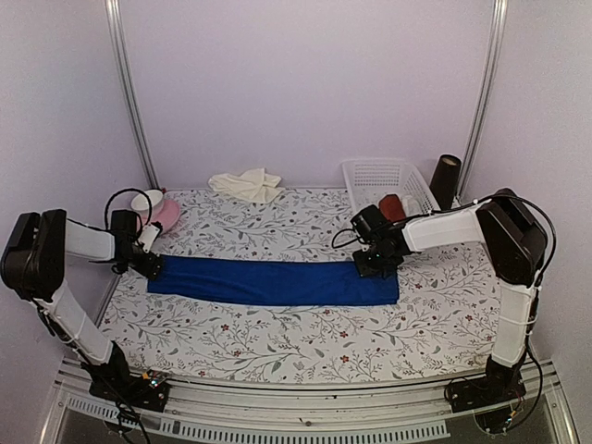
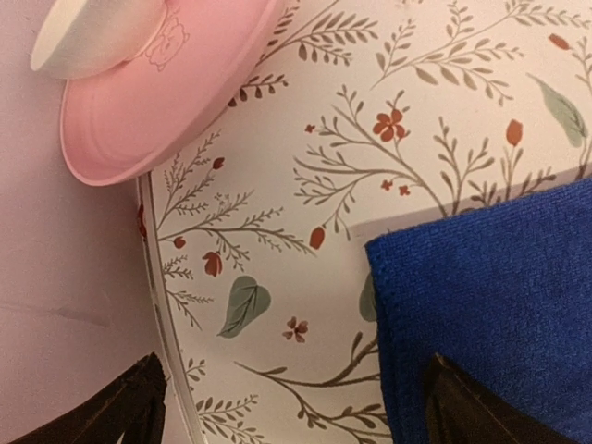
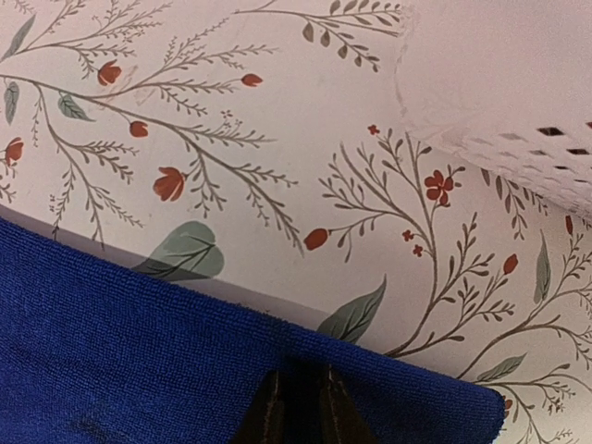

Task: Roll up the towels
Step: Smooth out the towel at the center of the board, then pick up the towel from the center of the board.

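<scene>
Blue towel (image 1: 273, 280) is lying flat; right gripper (image 3: 298, 398) is slightly open over one end; left gripper (image 2: 289, 375) is gaping at the other.

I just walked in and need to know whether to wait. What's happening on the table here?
Two robot arms are working on a blue towel, which lies flat as a long strip, not yet rolled. The right arm's fingers are slightly open over its right end, not pinching the cloth. The left arm's fingers hang open at the left end. A cream towel lies crumpled at the back, untouched.
</scene>
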Controlling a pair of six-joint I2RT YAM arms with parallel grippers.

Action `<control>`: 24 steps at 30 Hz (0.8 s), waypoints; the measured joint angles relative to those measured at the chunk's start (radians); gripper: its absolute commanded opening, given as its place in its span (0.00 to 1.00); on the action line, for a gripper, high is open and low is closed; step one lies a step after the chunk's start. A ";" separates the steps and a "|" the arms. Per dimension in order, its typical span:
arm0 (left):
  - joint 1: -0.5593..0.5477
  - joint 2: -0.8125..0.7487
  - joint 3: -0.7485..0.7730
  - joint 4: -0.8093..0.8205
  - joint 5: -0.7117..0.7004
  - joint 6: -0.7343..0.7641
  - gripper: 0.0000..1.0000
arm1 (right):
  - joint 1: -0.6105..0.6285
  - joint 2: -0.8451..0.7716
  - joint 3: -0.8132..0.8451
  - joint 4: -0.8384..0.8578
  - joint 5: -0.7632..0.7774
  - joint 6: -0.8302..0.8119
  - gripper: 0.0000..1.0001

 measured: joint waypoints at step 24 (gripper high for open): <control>-0.009 -0.259 -0.036 -0.053 0.004 -0.032 0.97 | 0.038 -0.407 -0.304 -0.068 0.098 0.137 0.99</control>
